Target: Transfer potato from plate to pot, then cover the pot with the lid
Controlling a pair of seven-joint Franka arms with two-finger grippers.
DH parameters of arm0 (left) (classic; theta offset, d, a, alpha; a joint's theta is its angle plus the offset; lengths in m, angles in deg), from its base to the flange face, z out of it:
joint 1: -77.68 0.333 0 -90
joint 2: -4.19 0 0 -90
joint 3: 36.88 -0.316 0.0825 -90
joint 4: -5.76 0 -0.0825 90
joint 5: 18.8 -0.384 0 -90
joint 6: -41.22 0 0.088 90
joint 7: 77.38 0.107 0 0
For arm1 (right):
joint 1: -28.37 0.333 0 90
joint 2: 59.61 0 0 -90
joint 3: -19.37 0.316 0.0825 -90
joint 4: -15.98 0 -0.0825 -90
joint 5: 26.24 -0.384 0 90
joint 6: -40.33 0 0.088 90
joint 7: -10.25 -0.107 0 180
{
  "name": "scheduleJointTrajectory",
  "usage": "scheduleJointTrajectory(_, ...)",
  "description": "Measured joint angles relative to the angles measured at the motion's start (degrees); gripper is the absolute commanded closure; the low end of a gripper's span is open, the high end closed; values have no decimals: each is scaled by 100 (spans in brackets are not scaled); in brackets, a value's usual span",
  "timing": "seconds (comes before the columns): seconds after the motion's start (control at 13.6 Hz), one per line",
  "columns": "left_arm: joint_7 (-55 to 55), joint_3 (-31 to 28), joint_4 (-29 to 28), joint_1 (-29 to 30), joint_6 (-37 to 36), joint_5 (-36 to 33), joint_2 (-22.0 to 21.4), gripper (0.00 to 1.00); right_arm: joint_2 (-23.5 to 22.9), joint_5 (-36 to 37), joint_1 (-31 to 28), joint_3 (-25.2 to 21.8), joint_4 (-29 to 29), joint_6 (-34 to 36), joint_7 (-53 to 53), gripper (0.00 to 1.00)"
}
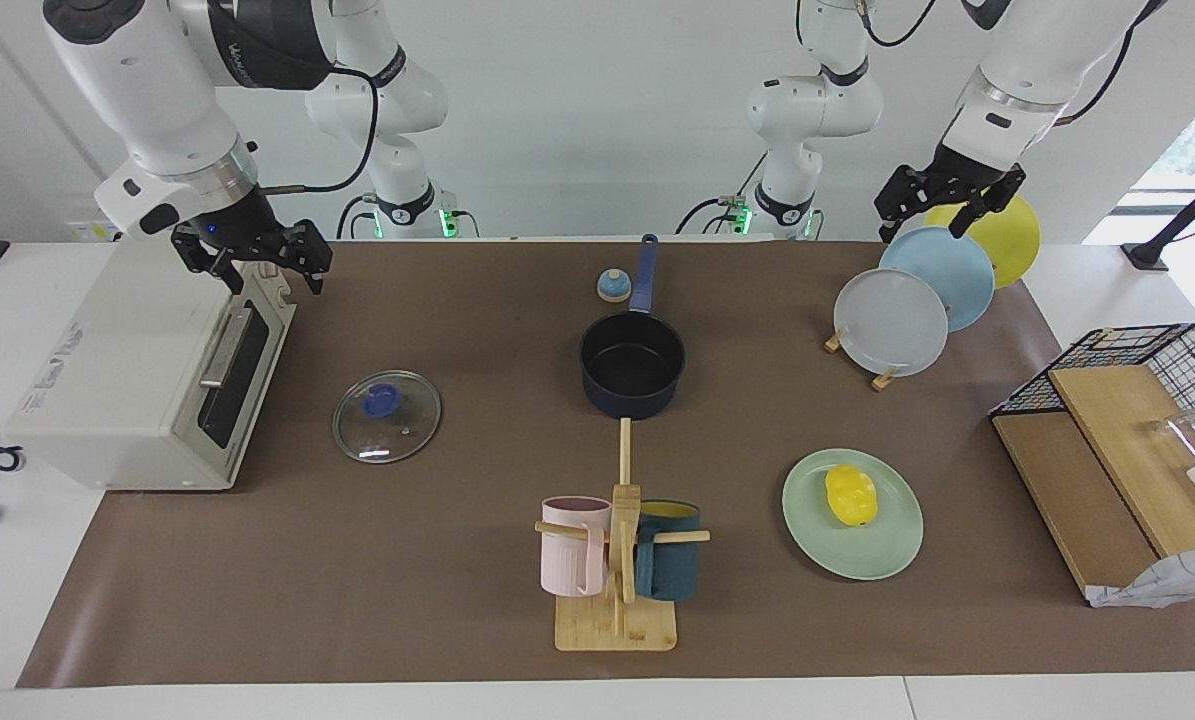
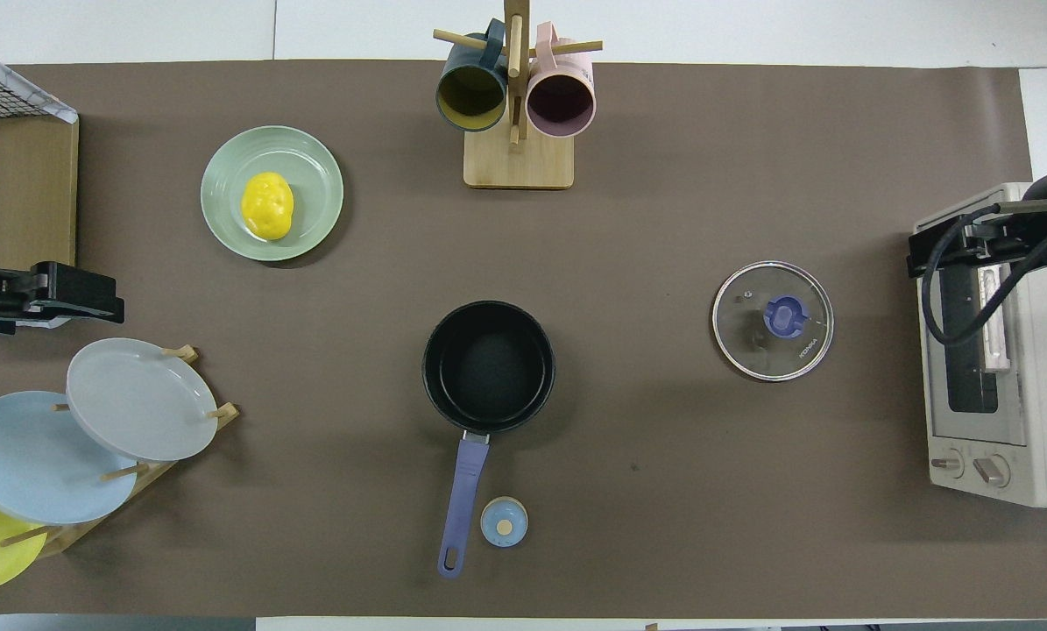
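Note:
The yellow potato (image 1: 850,495) (image 2: 267,205) lies on the mint-green plate (image 1: 887,555) (image 2: 313,166) toward the left arm's end of the table. The dark navy pot (image 1: 632,365) (image 2: 488,366) stands empty at mid-table, its blue handle pointing toward the robots. The glass lid (image 1: 387,416) (image 2: 773,321) lies flat on the mat between the pot and the toaster oven. My left gripper (image 1: 942,215) (image 2: 59,296) is open and empty, raised over the plate rack. My right gripper (image 1: 257,262) (image 2: 952,250) is open and empty over the toaster oven.
A white toaster oven (image 1: 147,370) stands at the right arm's end. A rack (image 1: 880,382) holds grey, light blue and yellow plates. A mug tree (image 1: 617,560) with pink and teal mugs stands farther from the robots than the pot. A small blue dome (image 1: 614,286) sits beside the pot handle. A wire basket (image 1: 1137,400) is at the left arm's end.

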Motion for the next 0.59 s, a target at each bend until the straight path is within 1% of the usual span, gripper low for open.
scheduleJointTrajectory(0.37, -8, 1, 2, 0, 33, 0, -2, 0, 0, 0, 0, 0, 0, 0, 0, 0)
scheduleJointTrajectory(0.59, -8, 1, -5, 0, 188, 3, -5, 0, 0, 0, 0, 0, 0, 13, 0, 0)
